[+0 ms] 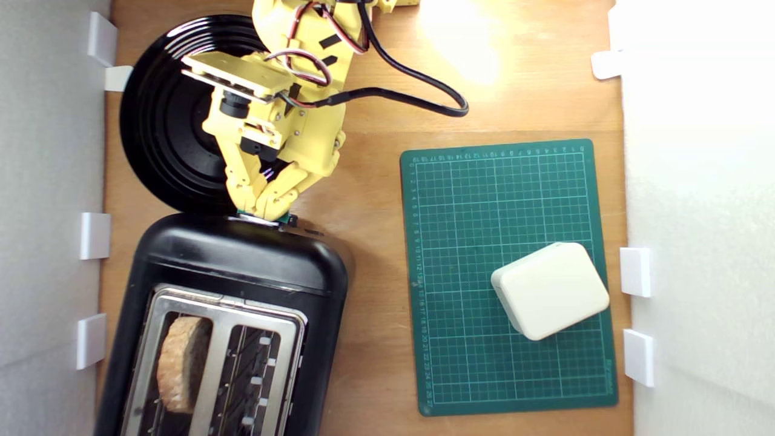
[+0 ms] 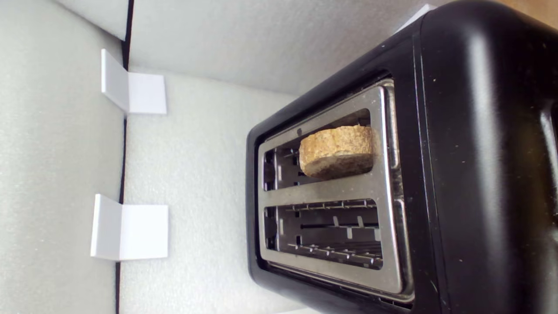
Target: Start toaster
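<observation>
foam wall: pale, finely pebbled panels at 9 o'clock of the exterior view, joined by white angled clips.
plate: round glossy black plate with ridged rings, at 11 o'clock, partly under the arm, its near edge just beside the toaster's end.
toaster: large glossy black two-slot body with rounded corners at 7 o'clock; brushed silver frame around the slots; wire guides show in the empty slot.
bread: one rough brown slice stands proud in the slot nearer 9 o'clock, so it looks not yet lowered.
gripper: yellow printed gripper, fingers pressed together, tips down on the toaster's end.
lever: a sliver of teal-green lever shows just beside the tips; touching or only beside, i cannot tell.
risk, slip: the lever is small and the casing slick, so closed tips may skate off it.
risk, shove: an off-line push may slide the toaster, not latch it.
mat: flat green gridded cutting mat at 3 o'clock, well apart.
box: smooth cream rounded box lying on the mat.
</observation>
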Robot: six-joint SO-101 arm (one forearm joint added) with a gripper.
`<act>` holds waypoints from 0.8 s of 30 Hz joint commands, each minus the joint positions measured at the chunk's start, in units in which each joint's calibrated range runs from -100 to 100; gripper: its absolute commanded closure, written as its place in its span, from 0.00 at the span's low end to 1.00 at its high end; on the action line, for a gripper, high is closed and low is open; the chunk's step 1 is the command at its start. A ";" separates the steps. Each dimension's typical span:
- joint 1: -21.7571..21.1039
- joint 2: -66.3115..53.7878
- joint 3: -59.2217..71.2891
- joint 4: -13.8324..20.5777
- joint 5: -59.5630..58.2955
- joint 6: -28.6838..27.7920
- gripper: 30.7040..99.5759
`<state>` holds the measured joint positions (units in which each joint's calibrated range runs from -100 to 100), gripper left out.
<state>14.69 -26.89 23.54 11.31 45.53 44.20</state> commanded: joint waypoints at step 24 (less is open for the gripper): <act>0.87 8.90 3.22 0.32 -1.81 2.49 0.99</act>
<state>14.96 -18.05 25.67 11.31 44.94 46.24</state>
